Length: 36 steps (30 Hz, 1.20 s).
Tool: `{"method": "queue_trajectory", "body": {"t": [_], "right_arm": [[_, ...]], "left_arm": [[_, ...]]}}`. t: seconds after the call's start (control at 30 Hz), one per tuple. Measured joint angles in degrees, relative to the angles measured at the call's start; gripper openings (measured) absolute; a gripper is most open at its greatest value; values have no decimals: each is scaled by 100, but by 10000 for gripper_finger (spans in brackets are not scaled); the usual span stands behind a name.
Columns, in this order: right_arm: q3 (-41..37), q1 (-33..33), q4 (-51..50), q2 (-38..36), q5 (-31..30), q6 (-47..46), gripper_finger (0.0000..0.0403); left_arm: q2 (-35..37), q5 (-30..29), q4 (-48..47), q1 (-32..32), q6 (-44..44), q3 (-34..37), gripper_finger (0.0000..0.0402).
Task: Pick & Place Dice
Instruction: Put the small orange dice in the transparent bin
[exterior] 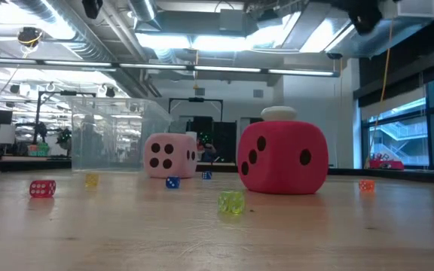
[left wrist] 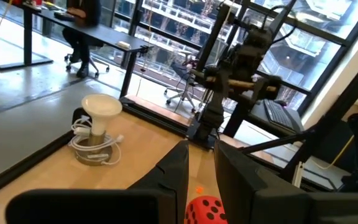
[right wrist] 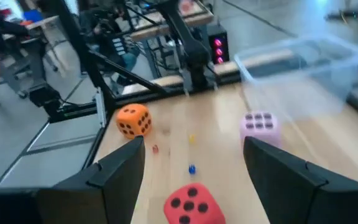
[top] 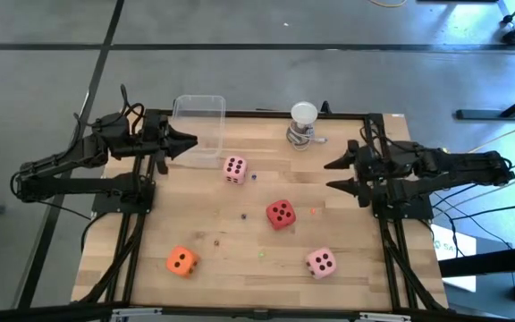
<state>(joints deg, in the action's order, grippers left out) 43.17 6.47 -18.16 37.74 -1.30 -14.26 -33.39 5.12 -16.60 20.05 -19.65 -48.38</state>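
Four dice rest flat on the wooden table. One pale pink die [top: 234, 169] [right wrist: 259, 127] sits near the clear container. The red die [top: 281, 214] [exterior: 282, 158] [right wrist: 190, 204] is at mid-table, the orange die [top: 181, 261] [right wrist: 133, 119] near the left front, and the second pale pink die [top: 321, 262] near the right front. My left gripper [top: 189, 144] [left wrist: 202, 168] hovers at the far left beside the container, its fingers a narrow gap apart. My right gripper [top: 329, 174] [right wrist: 194, 158] hovers at the right side, wide open, pointing toward the red die. Neither touches anything.
A clear plastic container [top: 199, 125] [exterior: 115, 135] stands at the far left edge. A white round-topped object on a coiled metal base [top: 303, 125] [left wrist: 98, 127] stands at the far edge. Several tiny coloured dice [exterior: 231, 202] are scattered mid-table. Arm frames flank both sides.
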Motion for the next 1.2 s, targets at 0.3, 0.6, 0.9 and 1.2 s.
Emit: {"method": "queue_trajectory", "body": {"t": [0.3,0.6,0.9,1.2], "right_arm": [[741,-1,-1586,708,-15,759,272],[755,-1,-2476,2123,-54,120,272],[755,163,-2582,3582,236,170,272],[755,633,-2445,4646,90,1385,272]], "left_arm": [[0,-62,-4,0,233,0,72],[0,-62,-17,0,38,0,72],[0,-60,-208,0,36,0,72],[2,-58,-296,0,38,0,72]]}}
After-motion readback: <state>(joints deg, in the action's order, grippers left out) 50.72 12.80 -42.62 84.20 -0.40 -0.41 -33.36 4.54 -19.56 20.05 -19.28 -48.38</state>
